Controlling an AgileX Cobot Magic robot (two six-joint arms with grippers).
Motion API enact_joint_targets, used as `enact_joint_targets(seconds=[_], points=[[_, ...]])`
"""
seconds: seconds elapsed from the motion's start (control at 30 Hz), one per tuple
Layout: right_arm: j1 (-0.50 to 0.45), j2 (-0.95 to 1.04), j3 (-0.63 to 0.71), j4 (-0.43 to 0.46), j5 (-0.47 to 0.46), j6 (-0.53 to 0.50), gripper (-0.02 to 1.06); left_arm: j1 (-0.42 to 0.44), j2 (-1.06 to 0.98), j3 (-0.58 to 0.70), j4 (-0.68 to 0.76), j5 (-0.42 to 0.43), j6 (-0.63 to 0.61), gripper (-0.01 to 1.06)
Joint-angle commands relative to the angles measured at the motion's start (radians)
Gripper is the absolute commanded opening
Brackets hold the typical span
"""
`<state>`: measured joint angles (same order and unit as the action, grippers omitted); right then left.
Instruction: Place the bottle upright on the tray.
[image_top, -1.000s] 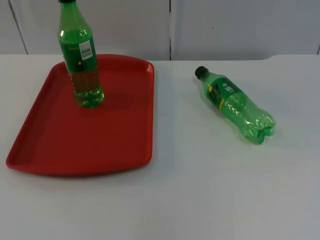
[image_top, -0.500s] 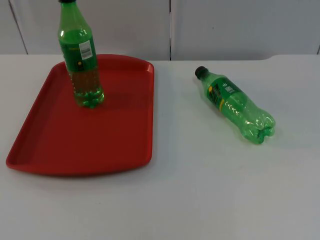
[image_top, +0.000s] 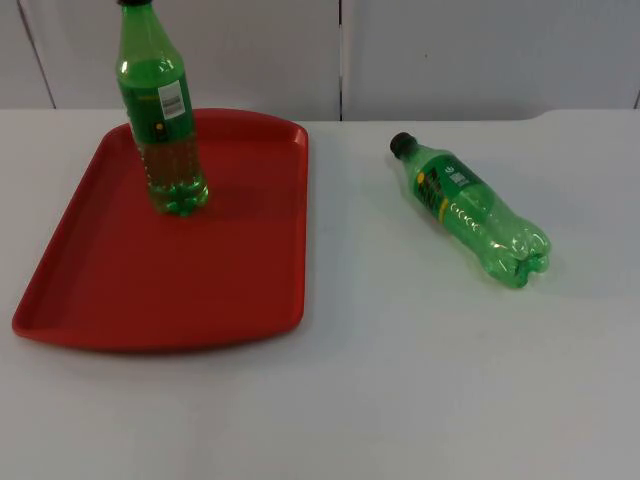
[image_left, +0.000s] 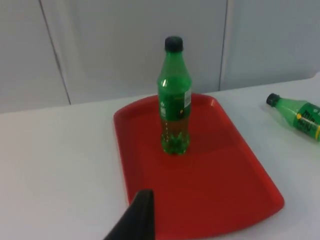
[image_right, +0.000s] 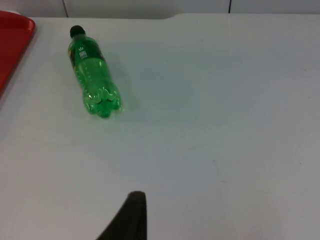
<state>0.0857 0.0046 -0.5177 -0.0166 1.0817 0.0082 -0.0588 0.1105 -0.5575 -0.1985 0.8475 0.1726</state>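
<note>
I see one bottle (image_top: 163, 115) upright near the tray's (image_top: 150, 290) far edge, another bottle (image_top: 470, 212) lying on open tabletop (image_top: 400, 380) well apart. Neither bottle nor the tray has moved. Whether either hand is open, I cannot tell.

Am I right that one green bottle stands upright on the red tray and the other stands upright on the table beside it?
Not quite: the second bottle lies on its side on the table, as the top view shows. The first bottle does stand upright on the red tray.
</note>
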Motion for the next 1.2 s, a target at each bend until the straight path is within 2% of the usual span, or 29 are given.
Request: enact_joint_targets(seconds=[0.0, 0.07, 0.23, 0.63, 0.83, 1.17], points=[[-0.006, -0.005, 0.002, 0.0, -0.005, 0.003, 1.05, 0.0, -0.026, 0.007, 0.027, 0.007, -0.024, 1.05], [-0.006, -0.005, 0.002, 0.0, -0.005, 0.003, 1.05, 0.0, -0.043, 0.007, 0.05, 0.016, -0.031, 1.05], [-0.006, -0.005, 0.002, 0.0, -0.005, 0.003, 1.05, 0.0, -0.102, 0.01, 0.156, 0.122, -0.125, 1.05], [-0.006, -0.005, 0.002, 0.0, -0.005, 0.003, 1.05, 0.0, -0.11, 0.035, 0.137, 0.139, -0.126, 1.05], [-0.006, -0.005, 0.002, 0.0, -0.005, 0.003, 1.05, 0.0, -0.11, 0.06, 0.143, 0.228, -0.126, 1.05], [-0.006, -0.005, 0.002, 0.0, -0.005, 0.003, 1.05, 0.0, -0.11, 0.063, 0.143, 0.228, -0.126, 1.05]])
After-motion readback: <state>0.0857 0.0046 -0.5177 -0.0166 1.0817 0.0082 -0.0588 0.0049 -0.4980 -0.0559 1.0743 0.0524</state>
